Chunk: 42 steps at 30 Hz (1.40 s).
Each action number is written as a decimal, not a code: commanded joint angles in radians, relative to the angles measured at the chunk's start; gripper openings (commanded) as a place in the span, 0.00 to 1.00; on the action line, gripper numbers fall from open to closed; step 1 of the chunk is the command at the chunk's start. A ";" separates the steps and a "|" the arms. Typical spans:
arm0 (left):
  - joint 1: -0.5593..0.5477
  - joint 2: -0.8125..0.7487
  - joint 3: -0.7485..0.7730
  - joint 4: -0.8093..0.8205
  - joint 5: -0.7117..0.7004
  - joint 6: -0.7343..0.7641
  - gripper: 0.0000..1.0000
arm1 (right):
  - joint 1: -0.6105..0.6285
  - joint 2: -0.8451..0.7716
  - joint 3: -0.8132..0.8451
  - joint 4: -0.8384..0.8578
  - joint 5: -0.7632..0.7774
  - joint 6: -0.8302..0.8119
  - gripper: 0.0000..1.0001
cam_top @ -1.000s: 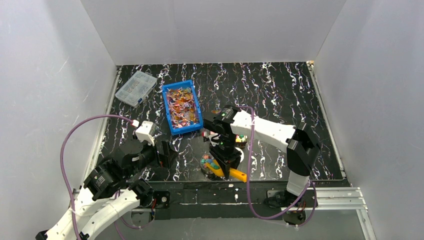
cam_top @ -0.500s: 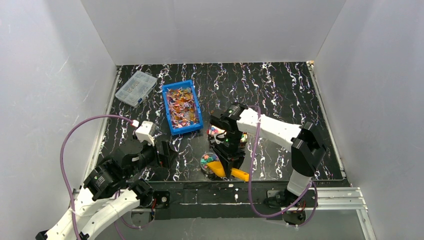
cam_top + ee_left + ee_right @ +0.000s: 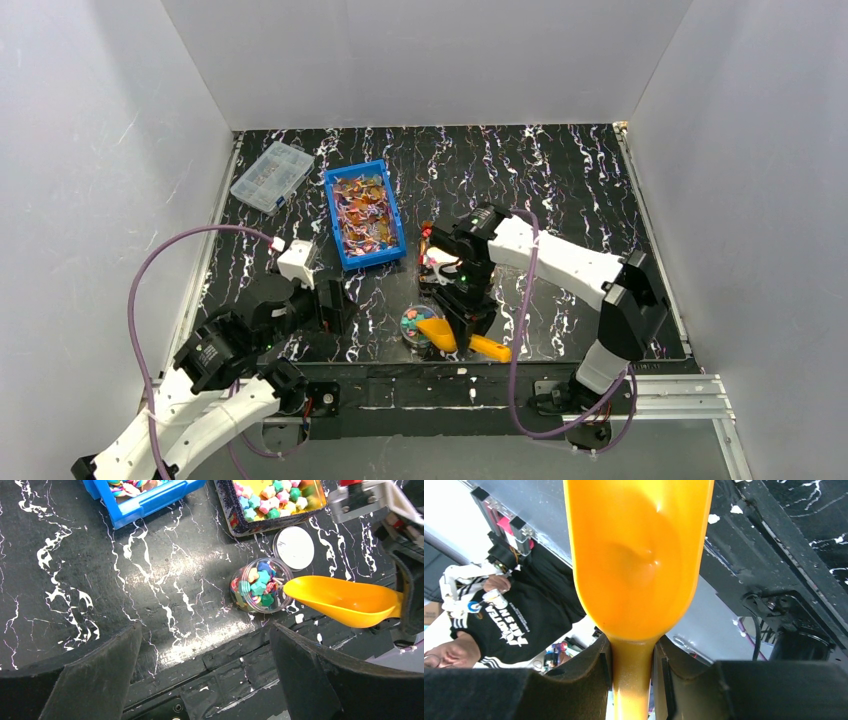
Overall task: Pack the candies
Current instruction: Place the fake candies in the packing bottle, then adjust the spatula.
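Bright candies fill a small clear jar near the table's front edge. More candies lie in a dark tin behind it, and shiny wrapped ones in a blue bin. My right gripper is shut on the handle of an orange scoop, whose empty bowl has its lip at the jar's rim. My left gripper stands open, left of the jar, with nothing between its fingers.
A white round lid lies flat between the jar and the tin. A clear compartment box sits at the back left. The table's black front rail runs just below the jar. White walls enclose three sides.
My right arm has turned slightly with the scoop, whose bowl stays by the jar. My left arm has barely moved, gripper still open.
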 commanded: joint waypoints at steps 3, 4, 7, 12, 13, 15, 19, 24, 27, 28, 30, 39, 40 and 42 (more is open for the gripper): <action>-0.003 0.036 -0.001 0.006 0.036 0.002 0.99 | -0.001 -0.106 -0.008 -0.020 0.097 -0.053 0.01; -0.004 0.041 0.000 0.012 0.047 0.001 0.99 | 0.000 -0.118 -0.012 -0.015 0.123 -0.061 0.01; -0.003 0.073 0.018 0.010 0.086 -0.005 0.99 | 0.005 -0.147 -0.042 0.016 0.186 -0.078 0.01; -0.003 0.118 0.076 -0.016 0.162 -0.051 0.99 | 0.052 -0.207 -0.074 0.154 0.272 -0.092 0.01; -0.003 0.124 0.087 -0.021 0.192 -0.061 0.99 | 0.066 -0.223 -0.085 0.191 0.289 -0.097 0.01; -0.003 0.138 0.110 -0.034 0.225 -0.083 0.99 | 0.091 -0.261 -0.129 0.284 0.323 -0.106 0.01; -0.003 0.184 0.151 -0.053 0.281 -0.117 0.99 | 0.132 -0.342 -0.233 0.454 0.396 -0.130 0.01; -0.004 0.226 0.174 -0.063 0.329 -0.165 0.99 | 0.192 -0.429 -0.328 0.603 0.508 -0.192 0.01; -0.004 0.251 0.187 -0.064 0.344 -0.191 0.99 | 0.240 -0.483 -0.385 0.675 0.560 -0.227 0.01; -0.003 0.258 0.191 -0.063 0.346 -0.196 0.99 | 0.256 -0.499 -0.401 0.697 0.573 -0.234 0.01; -0.004 0.274 0.196 -0.062 0.347 -0.204 0.99 | 0.281 -0.525 -0.429 0.731 0.611 -0.245 0.01; -0.003 0.361 0.228 -0.061 0.362 -0.225 0.99 | 0.346 -0.612 -0.468 0.784 0.685 -0.272 0.01; -0.003 0.367 0.230 -0.059 0.362 -0.225 1.00 | 0.349 -0.619 -0.471 0.790 0.686 -0.284 0.01; -0.003 0.383 0.231 -0.054 0.362 -0.223 0.99 | 0.357 -0.637 -0.480 0.808 0.684 -0.289 0.01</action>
